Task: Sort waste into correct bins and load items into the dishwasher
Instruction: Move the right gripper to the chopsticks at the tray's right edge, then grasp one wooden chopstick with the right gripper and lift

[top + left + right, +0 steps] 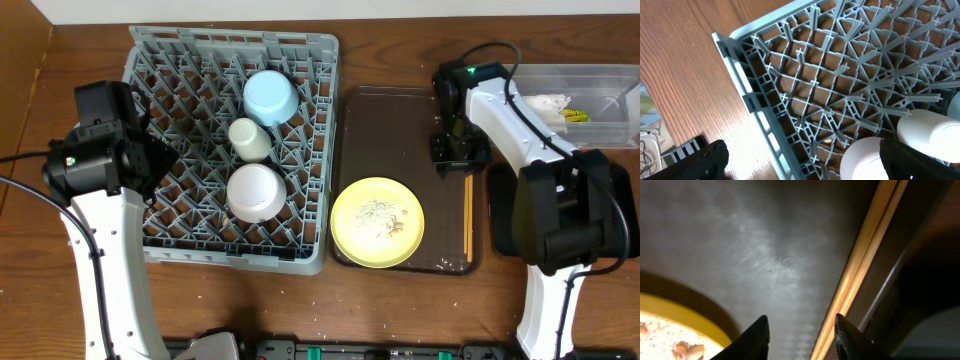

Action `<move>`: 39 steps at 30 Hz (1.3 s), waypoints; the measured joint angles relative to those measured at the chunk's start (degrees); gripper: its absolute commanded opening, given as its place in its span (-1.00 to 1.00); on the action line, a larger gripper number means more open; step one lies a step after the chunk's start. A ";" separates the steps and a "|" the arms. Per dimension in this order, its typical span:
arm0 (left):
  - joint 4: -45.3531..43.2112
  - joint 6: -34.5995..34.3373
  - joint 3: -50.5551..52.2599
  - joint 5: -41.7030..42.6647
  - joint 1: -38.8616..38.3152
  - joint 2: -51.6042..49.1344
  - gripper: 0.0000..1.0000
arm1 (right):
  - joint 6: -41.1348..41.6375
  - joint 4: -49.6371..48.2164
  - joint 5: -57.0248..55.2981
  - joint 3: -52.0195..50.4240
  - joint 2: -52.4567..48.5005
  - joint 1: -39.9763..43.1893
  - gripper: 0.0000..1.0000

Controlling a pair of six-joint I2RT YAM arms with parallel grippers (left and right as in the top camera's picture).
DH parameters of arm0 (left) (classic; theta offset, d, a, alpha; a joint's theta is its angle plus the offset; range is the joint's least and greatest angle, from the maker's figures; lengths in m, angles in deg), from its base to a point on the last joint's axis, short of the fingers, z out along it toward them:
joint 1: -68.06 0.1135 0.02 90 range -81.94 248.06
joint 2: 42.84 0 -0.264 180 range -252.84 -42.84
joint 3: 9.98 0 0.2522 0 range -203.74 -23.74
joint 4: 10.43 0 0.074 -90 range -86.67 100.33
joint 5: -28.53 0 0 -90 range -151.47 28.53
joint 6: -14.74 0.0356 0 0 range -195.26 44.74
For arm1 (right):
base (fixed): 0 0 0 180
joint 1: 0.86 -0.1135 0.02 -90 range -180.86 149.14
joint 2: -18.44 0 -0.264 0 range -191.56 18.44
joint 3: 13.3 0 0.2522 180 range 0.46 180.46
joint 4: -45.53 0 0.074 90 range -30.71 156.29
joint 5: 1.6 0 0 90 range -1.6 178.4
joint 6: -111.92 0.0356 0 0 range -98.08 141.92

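The grey dish rack (305, 215) holds a light blue bowl (270, 97), a small white cup (249, 139) and a white bowl (255, 192). My left gripper (143, 140) is open and empty over the rack's left edge; its wrist view (800, 150) shows the rack (765, 125), the bowl (862, 160) and the cup (935, 130). The yellow plate (377, 222) carries rice-like crumbs. My right gripper (458, 152) is open, low over the far end of the chopsticks (468, 215), which run beside its right finger (800, 325) (860, 265). The plate's rim (670, 325) shows at lower left.
Plate and chopsticks lie on a dark brown serving tray (400, 130). The clear tub (600, 120) at the back right holds the crumpled wrapper (550, 103). A black tray (502, 215) lies right of the brown tray, mostly hidden under my right arm.
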 measured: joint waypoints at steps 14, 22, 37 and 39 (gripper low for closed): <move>0.00 0.00 0.00 0.00 0.00 -0.02 0.96 | 1.84 -8.15 0.48 -6.45 0.02 3.91 -0.31; 0.00 0.00 0.00 0.00 0.00 -0.02 0.96 | 1.99 -9.35 0.94 -6.88 0.02 3.91 -0.29; 0.00 0.00 0.00 -0.02 0.00 -0.02 0.96 | 2.43 -1.38 1.14 -2.10 0.02 3.91 -0.26; 0.00 0.00 0.00 0.00 0.00 -0.02 0.96 | 2.36 -0.09 1.14 0.52 0.02 3.91 -0.22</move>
